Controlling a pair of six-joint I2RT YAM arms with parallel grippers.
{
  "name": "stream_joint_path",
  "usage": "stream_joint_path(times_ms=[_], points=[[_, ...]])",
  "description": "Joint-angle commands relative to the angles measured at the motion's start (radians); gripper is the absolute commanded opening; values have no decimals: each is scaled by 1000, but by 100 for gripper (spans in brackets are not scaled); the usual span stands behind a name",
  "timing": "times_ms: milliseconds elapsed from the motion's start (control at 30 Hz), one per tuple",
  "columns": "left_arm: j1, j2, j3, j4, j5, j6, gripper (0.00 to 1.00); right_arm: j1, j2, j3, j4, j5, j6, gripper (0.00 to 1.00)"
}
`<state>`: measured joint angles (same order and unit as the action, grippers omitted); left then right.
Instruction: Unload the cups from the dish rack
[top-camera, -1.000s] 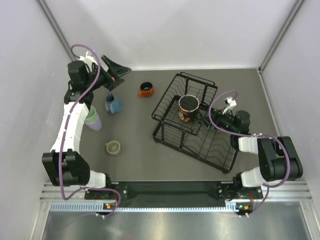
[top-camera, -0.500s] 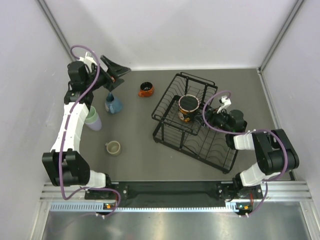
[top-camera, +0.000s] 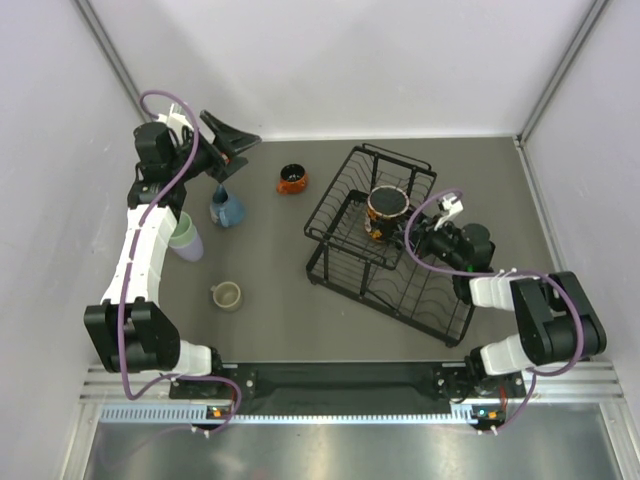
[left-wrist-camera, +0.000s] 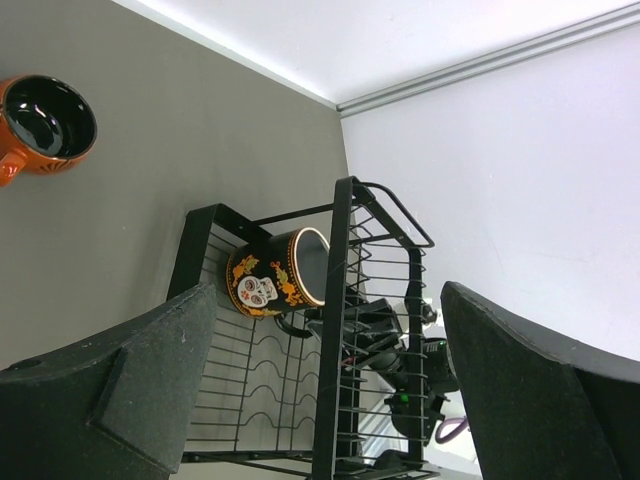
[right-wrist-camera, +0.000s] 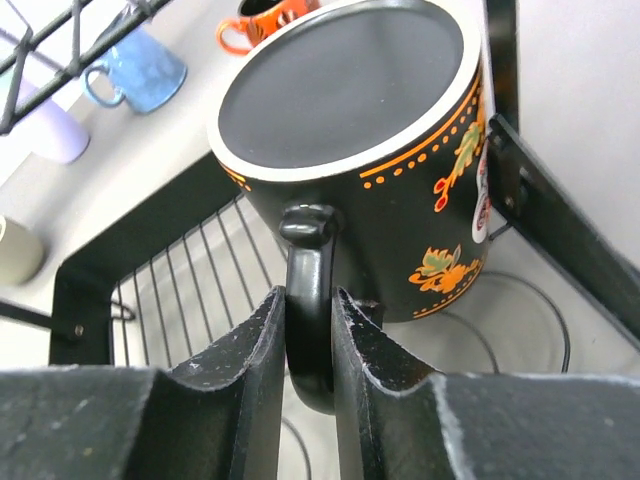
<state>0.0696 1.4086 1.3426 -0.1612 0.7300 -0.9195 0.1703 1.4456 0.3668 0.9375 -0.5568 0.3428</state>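
Note:
The dark patterned mug (top-camera: 386, 208) (right-wrist-camera: 370, 150) (left-wrist-camera: 278, 282) stands in the lower tier of the black wire dish rack (top-camera: 425, 295) (left-wrist-camera: 345, 330). My right gripper (top-camera: 409, 232) (right-wrist-camera: 309, 335) is shut on its black handle (right-wrist-camera: 308, 300), one finger on each side. My left gripper (top-camera: 238, 150) (left-wrist-camera: 330, 390) hangs wide open at the far left, holding nothing. On the table left of the rack stand the orange cup (top-camera: 292, 179) (left-wrist-camera: 45, 120), blue mug (top-camera: 227, 210) (right-wrist-camera: 145, 70), lavender tumbler (top-camera: 191, 247) and beige mug (top-camera: 226, 295).
The rack lies at an angle right of the table's middle, its tall wire rim (right-wrist-camera: 545, 230) close beside the mug. White walls enclose the table on three sides. The left arm (top-camera: 150, 240) reaches along the left wall, over the tumbler.
My right gripper pushed in toward the patterned mug and closed on its handle. The mug shifted slightly up and toward the right. The left arm stayed put.

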Motion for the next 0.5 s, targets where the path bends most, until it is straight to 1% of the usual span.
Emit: stream_joint_path(times_ms=[0,33,233,367,467], points=[[7,-36,1,66,28,-15,99,-2,-79,-19,46,-15,-34,2],[7,-37,1,68,28,-15,99,-2,-100,-17,34,-31,-50,0],[7,-59,-17,75,28,-25,99,0,-160,-38,11,-74,-61,0],[7,-62,-19,77,28,-28,98,-3,-224,-60,-32,-51,-65,0],[7,-66,-23,75,37,-28,98,-2,-298,-65,-141,0,-79,0]])
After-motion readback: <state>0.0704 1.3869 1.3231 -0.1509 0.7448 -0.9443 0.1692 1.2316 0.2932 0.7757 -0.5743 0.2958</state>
